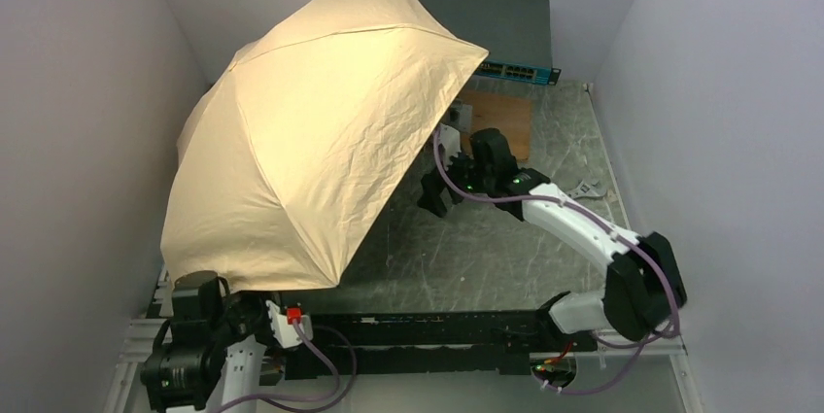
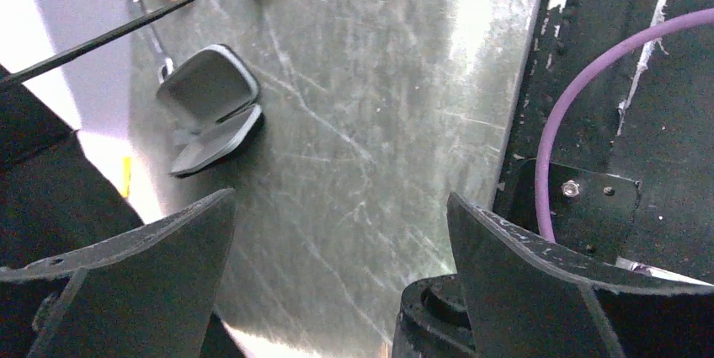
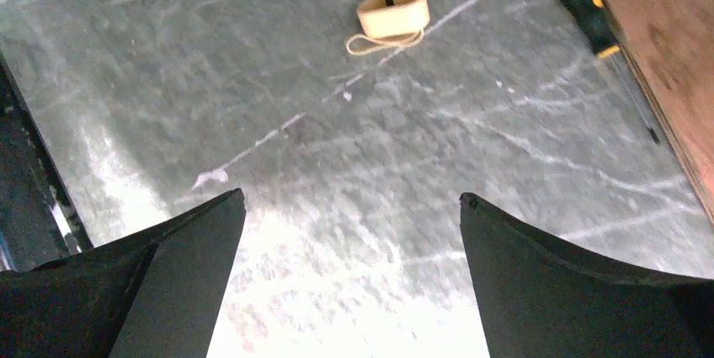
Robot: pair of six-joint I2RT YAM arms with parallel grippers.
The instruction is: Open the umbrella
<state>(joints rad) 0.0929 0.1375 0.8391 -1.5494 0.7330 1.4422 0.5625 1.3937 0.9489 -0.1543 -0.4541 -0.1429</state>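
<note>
Looking down from the overhead camera, I see the compact folding umbrella with cream-beige fabric fully spread. Its canopy tilts over the table's 9-to-12 o'clock side, and the left arm's wrist shows at its 6 o'clock rim. At 12 o'clock, behind the canopy, sits the flat dark-grey network switch box. Just in front of it a brown wooden board lies on the grey marbled table top.

My right gripper hovers just off the canopy's 3 o'clock edge, jaws spread wide above the table. At 12 o'clock in its wrist view the umbrella's cream handle sits at the end of its shaft. A black-and-yellow screwdriver lies at 1 o'clock, along the board's edge.

My left gripper is likewise spread wide. A hinged grey plastic case lies open at 10 o'clock from it.
</note>
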